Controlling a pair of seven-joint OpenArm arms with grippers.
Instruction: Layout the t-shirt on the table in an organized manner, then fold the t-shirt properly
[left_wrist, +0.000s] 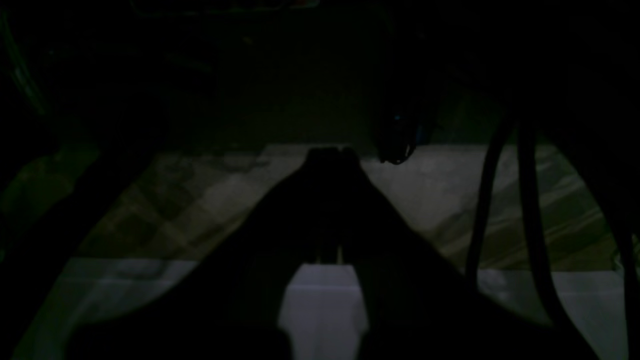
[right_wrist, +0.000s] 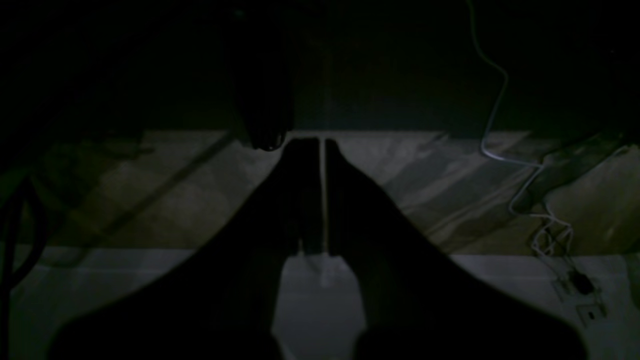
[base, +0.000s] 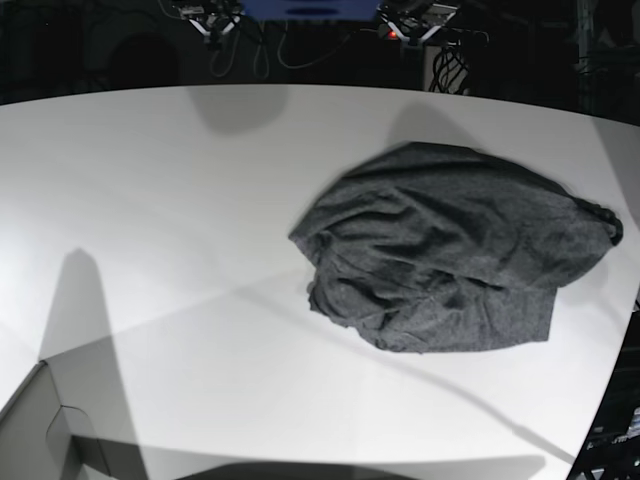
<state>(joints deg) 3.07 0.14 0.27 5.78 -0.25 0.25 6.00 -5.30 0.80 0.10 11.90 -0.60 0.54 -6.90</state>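
Note:
The t-shirt (base: 450, 250) is a dark grey crumpled heap on the right half of the white table (base: 150, 200), reaching close to the table's right edge. Both grippers appear at the top edge of the base view; only their shadows fall on the tabletop. The left wrist view is very dark and shows my left gripper (left_wrist: 332, 150) as a black outline with its fingers pressed together and nothing between them. My right gripper (right_wrist: 322, 142) is likewise a dark outline, with only a thin slit between its fingers and nothing held. Neither wrist view shows the t-shirt.
A grey box corner (base: 40, 430) sits at the table's front left. Equipment and cables (base: 300, 20) hang beyond the far edge. Black cables (left_wrist: 500, 200) cross the left wrist view. A thin white cable (right_wrist: 492, 125) runs down to a socket strip (right_wrist: 580, 285).

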